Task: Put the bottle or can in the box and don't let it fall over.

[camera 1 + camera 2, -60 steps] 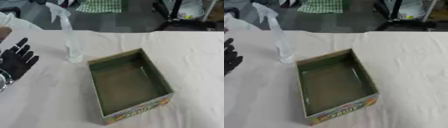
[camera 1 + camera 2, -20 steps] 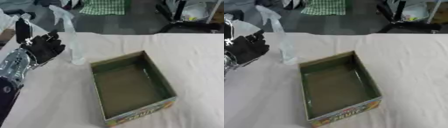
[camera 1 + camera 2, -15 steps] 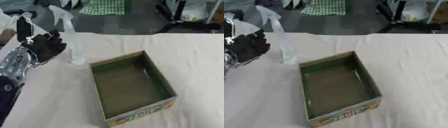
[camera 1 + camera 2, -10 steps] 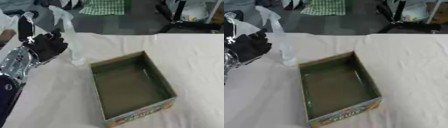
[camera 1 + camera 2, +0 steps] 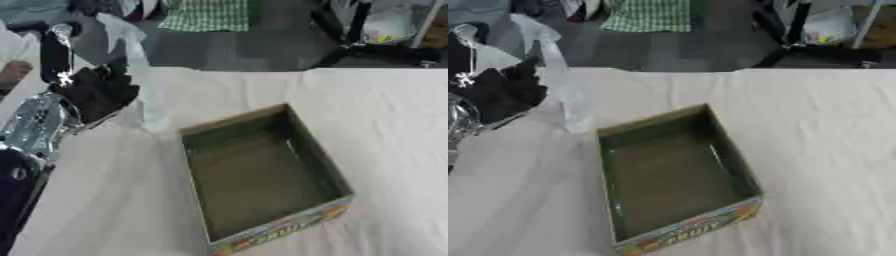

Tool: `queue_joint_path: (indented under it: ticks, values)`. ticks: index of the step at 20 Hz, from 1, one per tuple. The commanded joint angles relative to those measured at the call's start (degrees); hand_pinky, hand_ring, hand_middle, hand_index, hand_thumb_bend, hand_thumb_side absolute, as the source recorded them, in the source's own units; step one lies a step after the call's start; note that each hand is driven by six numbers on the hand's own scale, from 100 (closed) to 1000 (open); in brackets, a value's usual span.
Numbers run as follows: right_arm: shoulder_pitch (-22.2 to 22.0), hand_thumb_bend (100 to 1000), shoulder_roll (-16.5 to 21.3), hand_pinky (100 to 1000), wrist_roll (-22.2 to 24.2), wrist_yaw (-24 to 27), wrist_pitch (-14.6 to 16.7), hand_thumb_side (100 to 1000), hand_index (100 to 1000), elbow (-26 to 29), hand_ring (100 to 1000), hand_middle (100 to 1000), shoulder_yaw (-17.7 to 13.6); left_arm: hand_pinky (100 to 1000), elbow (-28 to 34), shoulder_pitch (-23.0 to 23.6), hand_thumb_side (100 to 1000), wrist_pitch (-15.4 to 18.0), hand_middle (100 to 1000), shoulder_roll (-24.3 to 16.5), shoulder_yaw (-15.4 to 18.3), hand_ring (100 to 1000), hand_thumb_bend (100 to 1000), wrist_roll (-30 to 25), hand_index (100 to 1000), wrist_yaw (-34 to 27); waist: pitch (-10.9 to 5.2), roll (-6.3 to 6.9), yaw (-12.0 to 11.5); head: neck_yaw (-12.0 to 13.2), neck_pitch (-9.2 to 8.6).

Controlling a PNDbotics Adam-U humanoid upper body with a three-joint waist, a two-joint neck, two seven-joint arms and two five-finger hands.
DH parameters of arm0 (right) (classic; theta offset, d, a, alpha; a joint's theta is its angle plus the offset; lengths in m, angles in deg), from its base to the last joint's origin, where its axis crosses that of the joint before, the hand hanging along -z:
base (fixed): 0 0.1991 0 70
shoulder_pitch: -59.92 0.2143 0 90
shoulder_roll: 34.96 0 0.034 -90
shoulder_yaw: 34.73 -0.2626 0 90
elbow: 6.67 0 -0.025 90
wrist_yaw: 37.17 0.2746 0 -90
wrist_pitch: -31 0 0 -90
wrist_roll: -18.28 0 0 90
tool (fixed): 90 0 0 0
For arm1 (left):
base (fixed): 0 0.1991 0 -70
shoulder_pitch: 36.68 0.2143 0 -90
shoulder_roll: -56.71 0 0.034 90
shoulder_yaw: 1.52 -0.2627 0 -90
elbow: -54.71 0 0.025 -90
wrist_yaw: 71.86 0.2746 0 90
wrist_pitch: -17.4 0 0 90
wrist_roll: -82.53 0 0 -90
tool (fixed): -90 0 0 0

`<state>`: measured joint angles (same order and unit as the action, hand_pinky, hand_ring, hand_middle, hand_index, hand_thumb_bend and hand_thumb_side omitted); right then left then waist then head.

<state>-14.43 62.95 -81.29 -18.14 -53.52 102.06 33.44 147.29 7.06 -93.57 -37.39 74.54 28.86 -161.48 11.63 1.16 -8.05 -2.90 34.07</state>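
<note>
Just left of the spray bottle, the left robot hand is raised with its dark fingers at the bottle's side; whether they grasp it cannot be told. Upright on the white tabletop, the clear bottle stands near the far left corner of the open cardboard box.

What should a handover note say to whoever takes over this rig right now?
Left hand: at the spray bottle, just to its left; whether it grips the bottle cannot be told. Right hand: not in view.
Spray bottle: upright on the table, just off the box's far left corner.
Box: open, nothing inside.
Done: the reach to the bottle.
Left: grasp, lift, set it upright in the box.
</note>
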Motion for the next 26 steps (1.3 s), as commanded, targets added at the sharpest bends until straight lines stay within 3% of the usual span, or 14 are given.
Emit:
queue_joint_path:
  ticks: [1, 17, 26]
  values:
    - [0.77, 100, 0.96, 847, 0.06, 0.6, -0.1, 696, 997, 1.37, 927, 1000, -0.16, 100, 1.1, -1.62, 1000, 0.25, 220, -0.49, 0.46, 100, 300, 0.07, 996, -0.77, -0.68, -0.02, 0.14, 0.24, -0.91]
    - [1.24, 100, 1.15, 848, 0.22, 0.65, 0.05, 696, 997, 1.46, 927, 1000, -0.09, 100, 0.74, -2.41, 1000, 5.26, 228, -0.99, 1.41, 100, 308, 3.53, 986, 1.19, 0.37, 0.06, 0.41, 0.47, -0.94]
    - [1.68, 100, 1.18, 849, 0.66, 0.6, 0.2, 696, 999, 1.3, 929, 1000, -0.09, 100, -0.31, -2.63, 1000, 6.29, 228, -1.6, 1.86, 100, 313, 4.81, 980, 2.68, 1.52, -0.01, 0.58, 0.78, -1.32]
